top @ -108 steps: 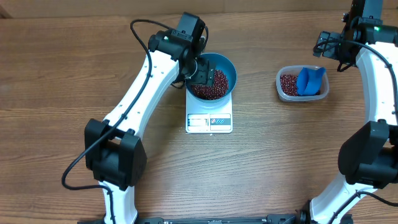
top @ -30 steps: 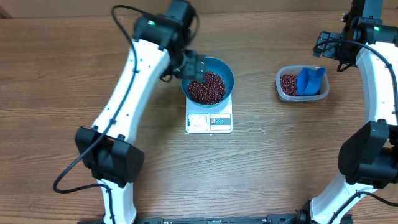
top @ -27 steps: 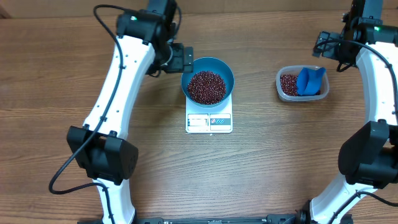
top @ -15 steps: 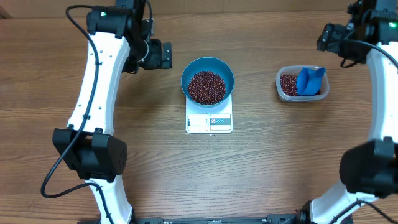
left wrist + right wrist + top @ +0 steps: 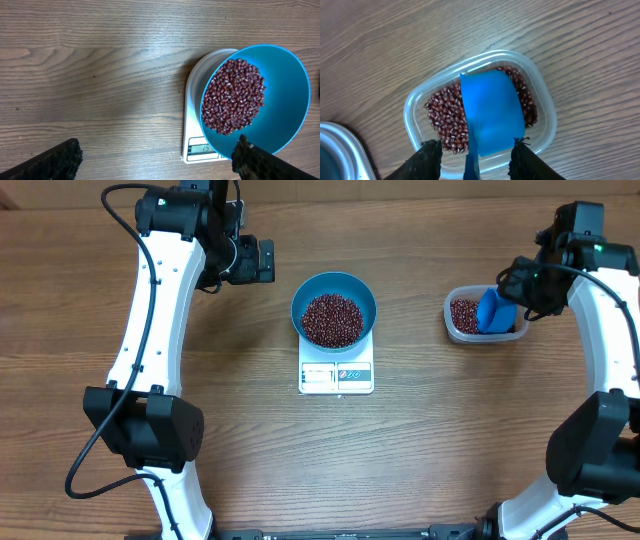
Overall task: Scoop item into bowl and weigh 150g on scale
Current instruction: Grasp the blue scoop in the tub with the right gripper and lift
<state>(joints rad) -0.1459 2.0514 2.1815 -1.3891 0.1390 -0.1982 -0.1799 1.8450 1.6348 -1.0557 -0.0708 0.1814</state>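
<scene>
The blue bowl (image 5: 334, 288) stands on the white scale (image 5: 336, 376) with a heap of red-brown beans (image 5: 333, 319) in it. From the left wrist the bowl (image 5: 285, 105), its beans (image 5: 232, 97) and the scale (image 5: 197, 145) sit at the right. My left gripper (image 5: 262, 260) hangs open to the left of the bowl and holds nothing. My right gripper (image 5: 475, 157) hovers over the clear tub (image 5: 415, 112) of beans. Its fingers (image 5: 427, 157) stand on either side of the blue scoop's (image 5: 492, 117) handle, with gaps on both sides.
The clear tub (image 5: 455, 328) with the scoop (image 5: 495, 310) sits on the wooden table to the right of the scale. The scale's display edge (image 5: 336, 377) faces the near side. Both white arms rise from the table's near corners.
My left gripper drew back from the bowl's rim to the left and stays open. My right arm came down over the tub, and its jaws narrowed around the scoop handle.
</scene>
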